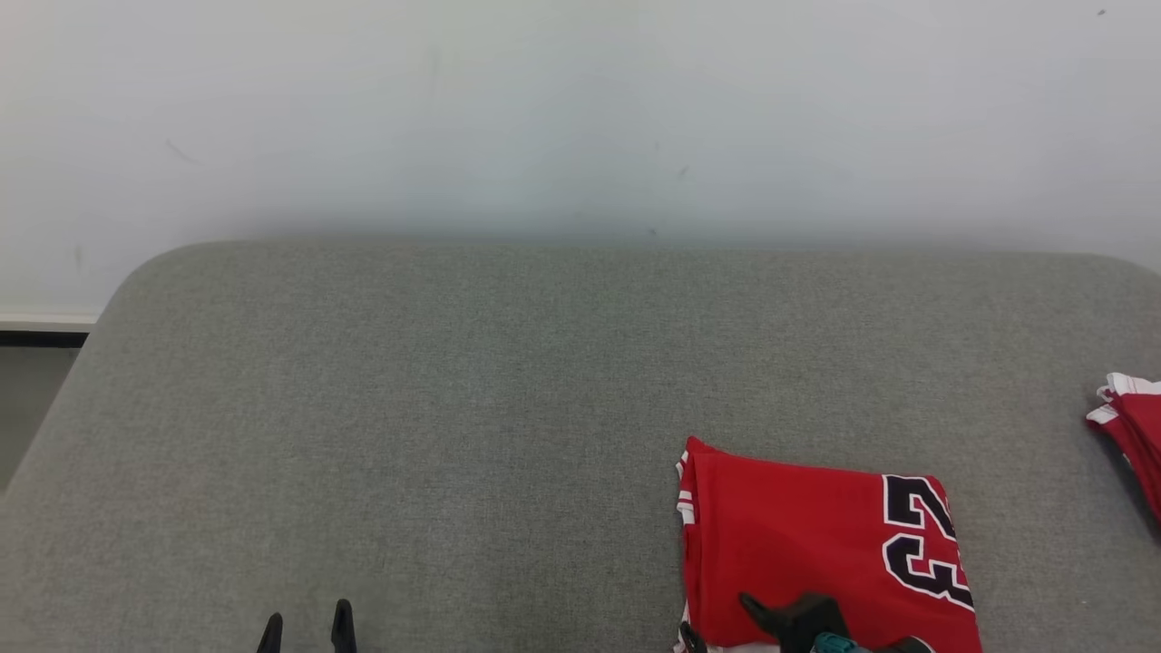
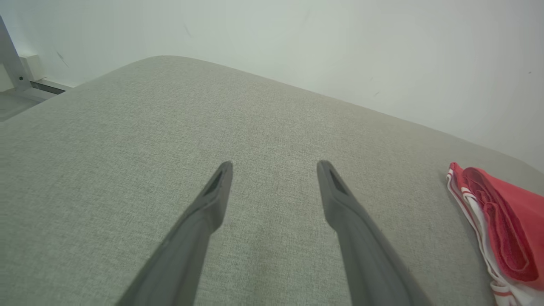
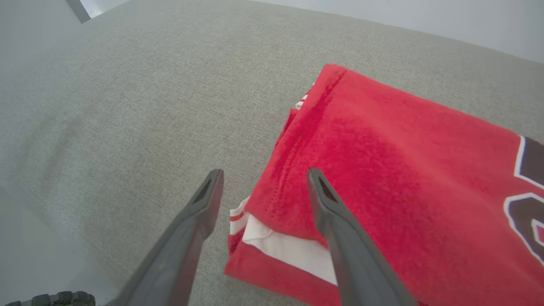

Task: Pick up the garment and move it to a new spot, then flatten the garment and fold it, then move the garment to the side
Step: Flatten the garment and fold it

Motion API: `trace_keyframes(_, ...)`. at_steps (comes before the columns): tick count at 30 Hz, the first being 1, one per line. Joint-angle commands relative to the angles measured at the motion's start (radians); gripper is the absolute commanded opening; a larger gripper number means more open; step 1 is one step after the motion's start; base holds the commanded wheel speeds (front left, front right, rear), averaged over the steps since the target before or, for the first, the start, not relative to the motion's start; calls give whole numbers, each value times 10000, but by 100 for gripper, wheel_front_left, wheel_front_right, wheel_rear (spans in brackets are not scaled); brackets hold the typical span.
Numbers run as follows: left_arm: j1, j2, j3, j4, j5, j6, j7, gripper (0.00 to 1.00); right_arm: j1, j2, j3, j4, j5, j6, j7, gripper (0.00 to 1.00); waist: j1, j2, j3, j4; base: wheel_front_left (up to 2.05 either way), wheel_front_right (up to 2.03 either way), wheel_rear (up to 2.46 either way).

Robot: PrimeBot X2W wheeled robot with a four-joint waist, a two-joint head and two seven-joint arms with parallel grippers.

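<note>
At the near right of the grey fabric-covered worktop point(image 1: 453, 408) lies the folded red jersey with dark numerals point(image 1: 798, 526), long axis left to right, and your right hand point(image 3: 264, 171), open and empty, straddles its near left corner, far closer than your open left hand point(image 2: 274, 163).

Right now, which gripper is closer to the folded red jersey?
Right. The right gripper hovers at the near left corner of the jersey; the left gripper is well off to its left, over grey cushion.
</note>
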Motion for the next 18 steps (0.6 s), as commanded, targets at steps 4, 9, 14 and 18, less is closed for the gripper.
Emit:
trace_keyframes(4,-88,79,-15,40,-37,-41,-24,100,51,-9,-91,88,-282,-4,134,100,0,0,39,226,0,0,0)
trace_keyframes(9,-80,100,-45,60,-52,-32,-29,100,110,-10,-355,88,-536,-4,216,100,0,0,47,367,0,0,0)
trace_keyframes(14,-123,121,-66,53,-54,-31,-41,100,-27,-8,-473,379,-664,-4,175,100,0,0,60,474,0,0,0)
trace_keyframes(18,-153,150,-43,91,-90,-60,-56,100,-169,-10,-550,582,-729,-4,106,100,0,0,91,530,0,0,0)
